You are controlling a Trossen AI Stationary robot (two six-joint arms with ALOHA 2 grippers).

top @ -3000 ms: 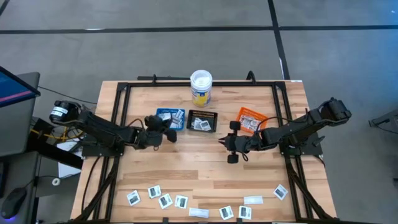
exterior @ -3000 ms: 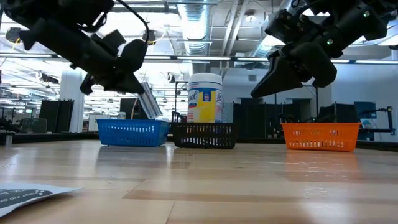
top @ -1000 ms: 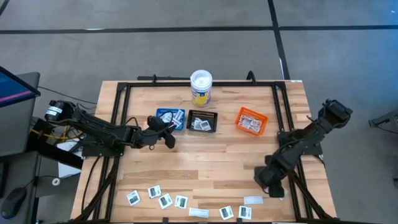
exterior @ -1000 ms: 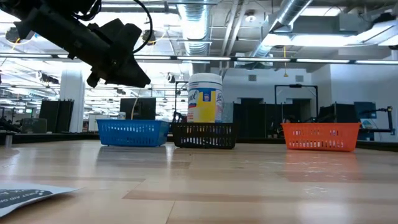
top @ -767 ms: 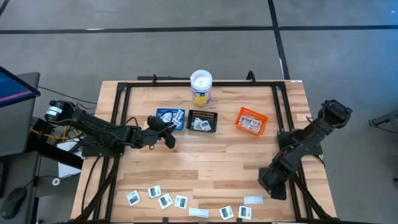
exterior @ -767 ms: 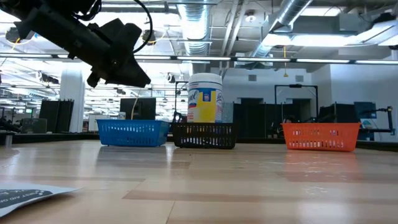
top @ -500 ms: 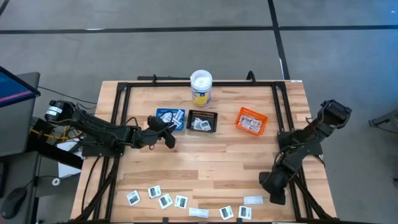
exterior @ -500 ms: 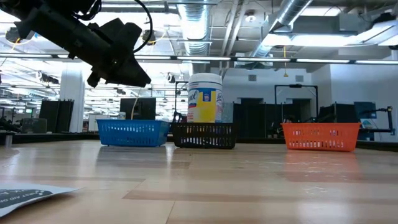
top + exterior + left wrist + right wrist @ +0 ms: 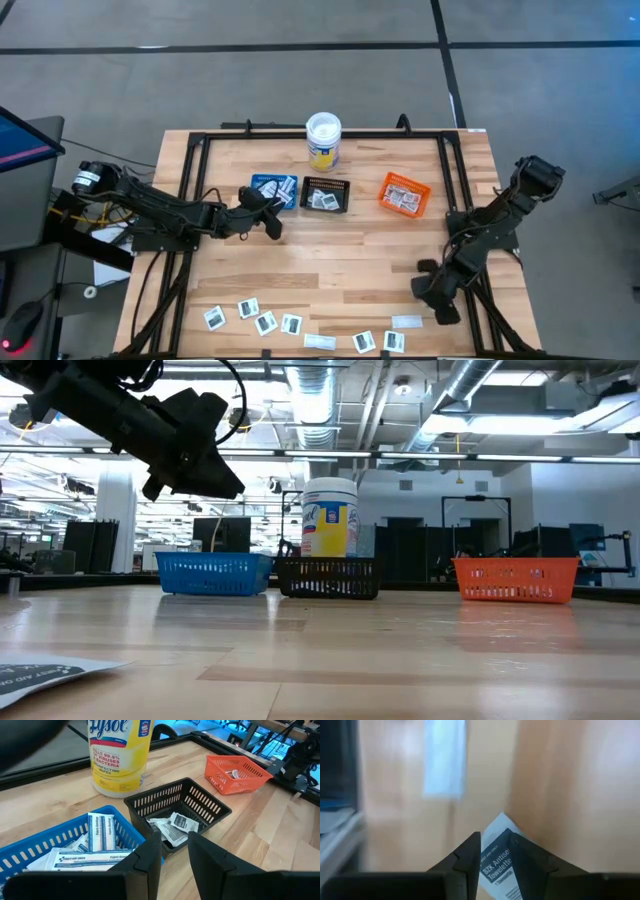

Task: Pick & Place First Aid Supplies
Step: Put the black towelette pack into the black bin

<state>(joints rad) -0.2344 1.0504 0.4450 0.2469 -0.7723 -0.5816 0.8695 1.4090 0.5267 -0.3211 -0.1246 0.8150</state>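
The right hand (image 9: 437, 300) is down low over the near right part of the tabletop (image 9: 330, 250), nose almost on the wood, its fingers a narrow gap apart and holding a squarish antiseptic towelette packet (image 9: 501, 862) between them as it moves along. I'd say it sits that low and that narrow because a flat paper packet offers only an edge to catch. A narrow white-and-blue strip (image 9: 444, 757) lies just beyond it, and more loose packets (image 9: 265, 322) are strung along the near edge, so most of the sorting looks undone. The left hand (image 9: 262, 203) hangs above the near side of the blue tray (image 9: 273, 187), fingers a small gap apart and holding nothing, apparently waiting. From its own view the blue tray holds strip packets (image 9: 100, 832), the black tray (image 9: 187, 800) squarish ones, and the orange tray (image 9: 239, 772) at the far right a few more. The wipes tub (image 9: 323, 140) stands behind them, out of the way. The risk now is the packet coming loose on the way.
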